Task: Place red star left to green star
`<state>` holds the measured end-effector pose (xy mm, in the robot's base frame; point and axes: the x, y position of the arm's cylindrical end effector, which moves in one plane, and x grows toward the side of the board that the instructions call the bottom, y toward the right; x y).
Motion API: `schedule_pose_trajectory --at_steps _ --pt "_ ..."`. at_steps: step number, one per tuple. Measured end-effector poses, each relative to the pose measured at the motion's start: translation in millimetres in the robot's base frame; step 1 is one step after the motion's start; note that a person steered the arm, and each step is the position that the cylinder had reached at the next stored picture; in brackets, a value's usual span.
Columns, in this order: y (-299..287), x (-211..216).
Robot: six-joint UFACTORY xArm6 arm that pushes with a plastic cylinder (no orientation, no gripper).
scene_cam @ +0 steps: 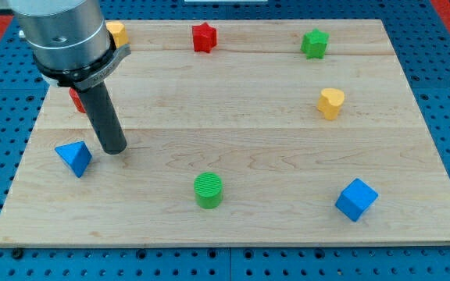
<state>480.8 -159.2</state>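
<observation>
The red star (203, 37) lies near the board's top edge, a little left of the middle. The green star (315, 43) lies near the top edge to the right, well apart from the red star. My tip (114, 149) rests on the board at the view's left, far below and left of the red star. It stands just right of a blue triangle (74, 158), with a small gap between them.
A yellow block (117, 33) sits at the top left, partly hidden by the arm. A red block (76, 100) peeks out behind the rod. A yellow heart (330, 102), a green cylinder (208, 190) and a blue cube (356, 199) lie elsewhere on the wooden board (256, 148).
</observation>
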Motion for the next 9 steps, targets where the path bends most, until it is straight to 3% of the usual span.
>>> schedule_pose_trajectory --at_steps 4,7,8,9 --pt "2.5 -5.1" --pt "88.9 -45.0" --pt "140.5 -41.8" --pt "154.2 -41.8"
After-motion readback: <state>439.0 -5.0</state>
